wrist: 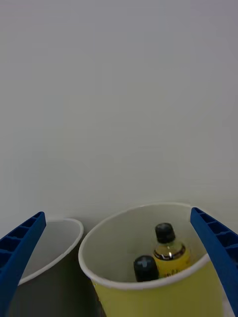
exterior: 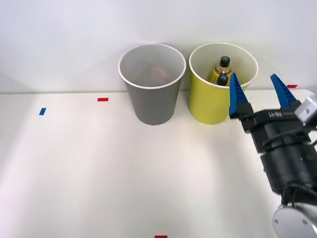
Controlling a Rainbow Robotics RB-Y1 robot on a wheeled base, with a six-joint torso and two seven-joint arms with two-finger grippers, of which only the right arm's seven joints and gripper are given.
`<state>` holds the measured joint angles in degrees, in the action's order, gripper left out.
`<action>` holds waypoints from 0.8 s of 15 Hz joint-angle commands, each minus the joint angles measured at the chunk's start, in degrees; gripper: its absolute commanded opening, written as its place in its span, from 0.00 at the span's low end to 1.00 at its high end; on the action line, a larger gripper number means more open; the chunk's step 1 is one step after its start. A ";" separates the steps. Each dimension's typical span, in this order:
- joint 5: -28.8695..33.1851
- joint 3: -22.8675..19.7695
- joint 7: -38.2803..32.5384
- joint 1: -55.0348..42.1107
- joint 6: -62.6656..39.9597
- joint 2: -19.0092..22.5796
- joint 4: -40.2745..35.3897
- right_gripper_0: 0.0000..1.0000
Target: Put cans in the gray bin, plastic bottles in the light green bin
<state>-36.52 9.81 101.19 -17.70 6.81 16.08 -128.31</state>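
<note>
The right pincer (exterior: 258, 83) hangs with its two blue ribbed fingers (exterior: 237, 95) spread wide apart and nothing between them, at the near right side of the light green bin (exterior: 212, 106). In the front view its left finger overlaps that bin's near right rim, while the other finger stands clear to the right of the bin. The black wrist and arm trail away toward the near right corner of the scene.

In the wrist view the pincer (wrist: 123, 257) frames the light green bin (wrist: 148, 292) between its fingers (wrist: 20, 252). Inside that bin stand the plastic bottles (wrist: 168, 250): two of them, both upright with their black screw caps pointing up, so their long axes run vertical. The farther one shows yellow contents and a yellow label; the nearer one sits just beside it, and little more than its black cap clears the rim. In the front view the plastic bottles (exterior: 222, 72) sit at about the bin's middle.

Just left of the light green bin, close beside it, stands the gray bin (exterior: 154, 101), upright and open at the top; something brownish lies deep inside, too dim to identify. Both bins stand at the far edge of the white table (exterior: 99, 168), against a pale wall. Small red and blue tape marks (exterior: 102, 99) dot the table.
</note>
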 commanded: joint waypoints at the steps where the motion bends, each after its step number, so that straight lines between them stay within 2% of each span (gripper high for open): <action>1: 2.86 4.78 1.38 -9.37 8.75 3.96 -0.10 1.00; 4: 8.13 4.78 1.11 -14.99 9.89 4.75 -0.10 1.00; 8: 10.68 4.78 1.11 -19.30 10.24 3.87 -0.01 1.00; 12: 10.68 4.78 1.11 -24.22 10.50 2.73 -0.10 1.00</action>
<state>-25.86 14.63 102.43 -40.85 17.31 19.19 -128.38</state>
